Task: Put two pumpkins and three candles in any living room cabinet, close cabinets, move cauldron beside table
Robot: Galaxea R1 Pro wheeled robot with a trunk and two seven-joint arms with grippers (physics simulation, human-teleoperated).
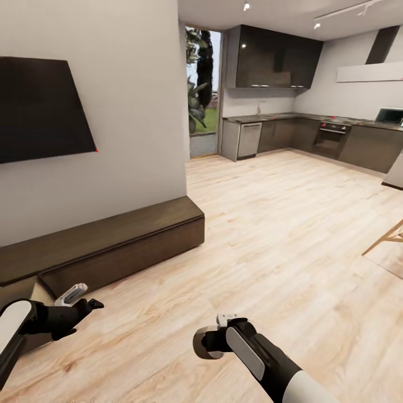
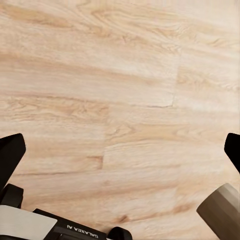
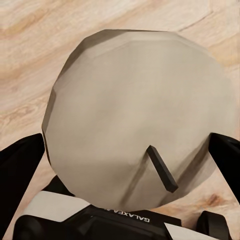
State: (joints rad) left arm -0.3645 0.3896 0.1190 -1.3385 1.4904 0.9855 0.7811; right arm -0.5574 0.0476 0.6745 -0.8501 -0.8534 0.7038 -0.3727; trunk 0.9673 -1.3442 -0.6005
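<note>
Nearest the camera, the right gripper [image 1: 206,342] hangs low over the wooden floor [image 1: 268,235] with its jaws closed on a candle [image 3: 137,117], a pale beige cylinder whose flat top and short dark wick [image 3: 161,168] face the right wrist camera. The black fingers [image 3: 17,165] sit against either side of it, so the hold looks square.

The left gripper [image 1: 84,299] is a little farther out and to the left, jaws spread wide and empty, with bare floorboards between them in its wrist view; the candle's edge [image 2: 220,210] shows at the corner of that picture.

Just past the left gripper runs the cabinet [image 1: 112,240], long, low and dark brown, against the wall under a black screen [image 1: 39,109]. Its near end seems to be pulled open, though little of the inside shows. Beyond, the kitchen [image 1: 313,134] closes the room.

The step in hand appears to be carrying this candle to the cabinet. To do it well, I would turn the base left until the open drawer is squarely ahead, keep the candle upright and clear of the cabinet top, lower it well inside the opening before releasing, and use the free left arm to shut the front afterwards.
</note>
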